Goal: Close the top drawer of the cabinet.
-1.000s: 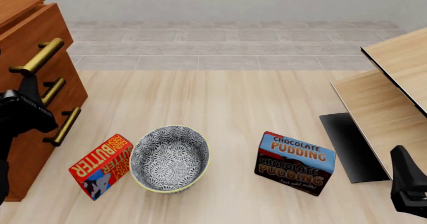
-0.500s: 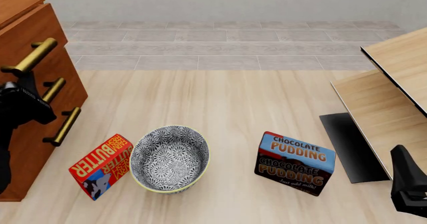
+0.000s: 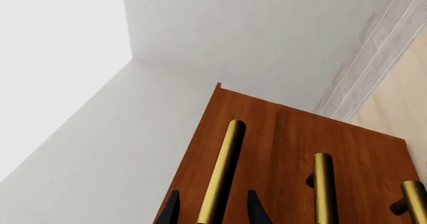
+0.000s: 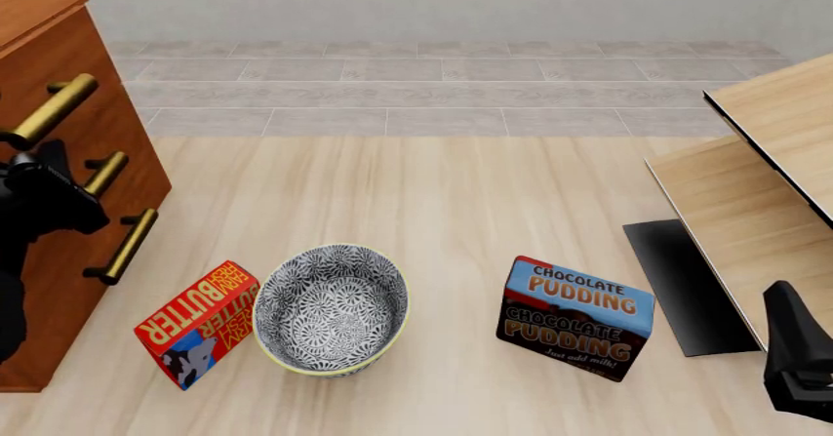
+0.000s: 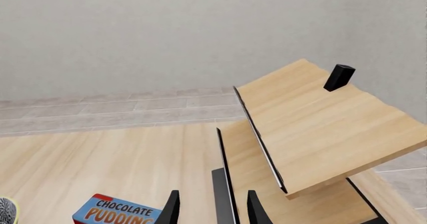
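Note:
The reddish-brown cabinet [image 4: 53, 260] stands at the far left of the front view. Its top drawer [image 4: 94, 65] carries a brass bar handle [image 4: 50, 111]. My left gripper [image 4: 29, 153] is at the lower end of that handle. In the left wrist view the handle [image 3: 223, 174] runs between my two fingers [image 3: 171, 210], which stand apart on either side of it; the left gripper [image 3: 212, 210] is open. My right gripper [image 4: 797, 353] is at the lower right, open and empty [image 5: 212, 211], far from the cabinet.
The two lower drawer handles [image 4: 107, 175] [image 4: 131, 246] sit below the top one. A butter box [image 4: 198, 322], a patterned bowl [image 4: 330, 307] and a chocolate pudding box [image 4: 576, 316] lie across the front. Pale wood boards [image 4: 755, 192] with a black panel [image 4: 684, 285] stand at the right.
The top drawer and its handle have moved left into the cabinet. My left gripper has moved left with the handle. The right arm has not moved.

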Motion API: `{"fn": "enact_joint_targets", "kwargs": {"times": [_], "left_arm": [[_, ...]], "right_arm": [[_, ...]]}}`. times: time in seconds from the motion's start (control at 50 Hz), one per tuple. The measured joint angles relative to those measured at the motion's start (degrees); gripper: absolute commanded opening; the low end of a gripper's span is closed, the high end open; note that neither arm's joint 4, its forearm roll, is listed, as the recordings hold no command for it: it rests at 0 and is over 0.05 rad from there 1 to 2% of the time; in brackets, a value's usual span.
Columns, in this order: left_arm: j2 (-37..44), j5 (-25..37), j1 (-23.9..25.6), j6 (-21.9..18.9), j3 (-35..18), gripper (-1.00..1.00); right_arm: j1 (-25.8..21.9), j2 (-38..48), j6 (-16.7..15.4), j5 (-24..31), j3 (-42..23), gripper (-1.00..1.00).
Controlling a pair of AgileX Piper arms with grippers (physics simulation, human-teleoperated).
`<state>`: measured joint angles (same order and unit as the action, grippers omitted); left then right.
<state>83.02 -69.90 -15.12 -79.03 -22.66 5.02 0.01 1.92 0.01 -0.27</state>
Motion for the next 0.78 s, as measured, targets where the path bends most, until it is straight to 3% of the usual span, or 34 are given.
{"fn": "enact_joint_targets", "kwargs": {"times": [0.78], "left_arm": [[2.06, 0.01, -2.08, 1.56, -0.78, 1.0]], "right_arm": [[0.19, 0.0, 0.5, 0.16, -1.39, 1.0]]}}
